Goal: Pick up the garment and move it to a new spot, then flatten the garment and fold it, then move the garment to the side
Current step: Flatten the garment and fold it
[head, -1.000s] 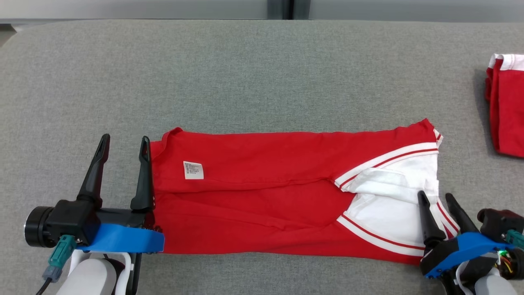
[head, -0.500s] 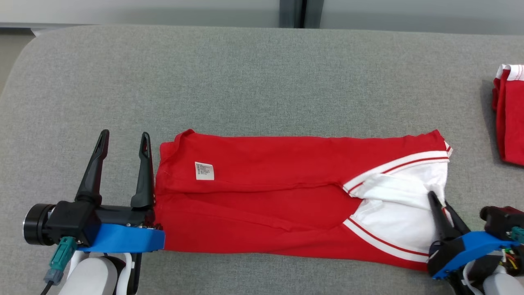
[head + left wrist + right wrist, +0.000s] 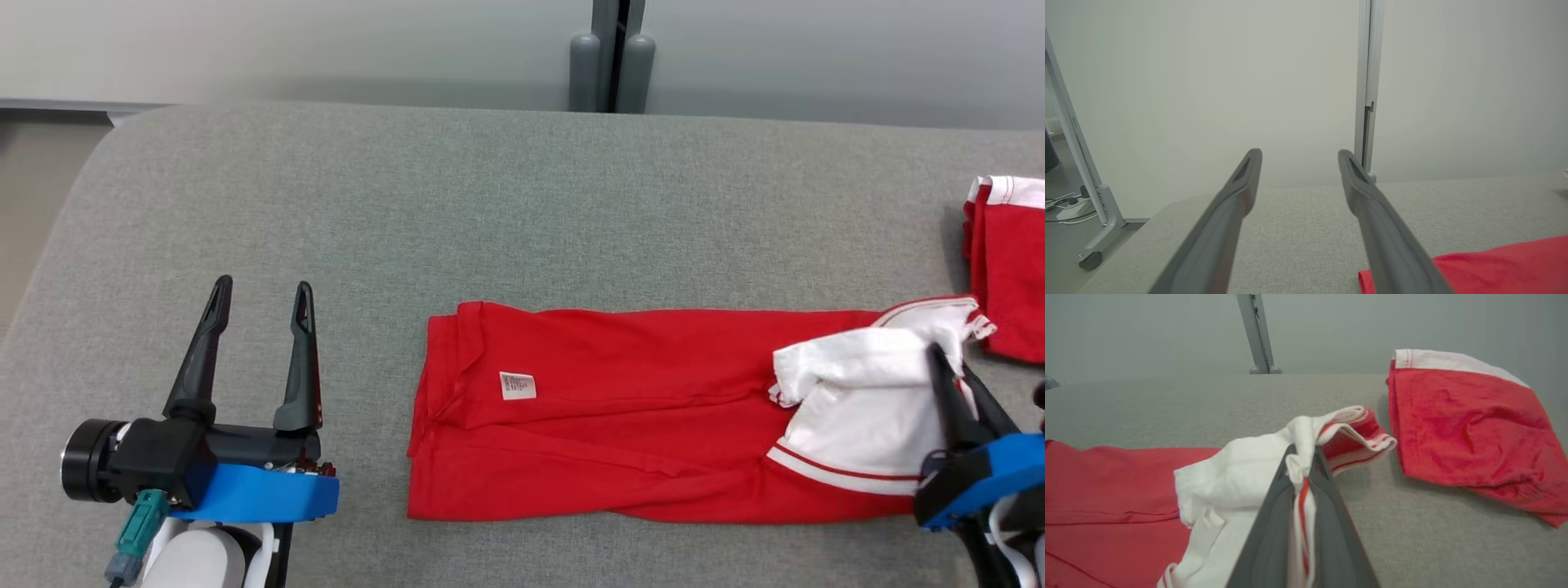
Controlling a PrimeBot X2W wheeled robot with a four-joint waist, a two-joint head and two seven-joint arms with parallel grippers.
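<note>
- Lying flat along the near edge of the tabletop [image 3: 490, 204], the red garment [image 3: 620, 408] stretches from the middle toward the right edge, with its small white label [image 3: 518, 385] facing up.
- The right pincer [image 3: 947, 359] is pressed together on the garment's white, red-striped end, which bunches up off the surface.
- The left pincer [image 3: 263, 284] stands spread wide by the near left corner, apart from the garment.
- A second red garment [image 3: 1008, 278] lies at the right edge, just beside the pinched end.

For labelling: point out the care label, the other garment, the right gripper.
care label [image 3: 518, 385]: head view, tag's middle.
other garment [image 3: 1461, 428]: right wrist view, red panel.
right gripper [image 3: 1303, 454]: right wrist view, between fingertips.
</note>
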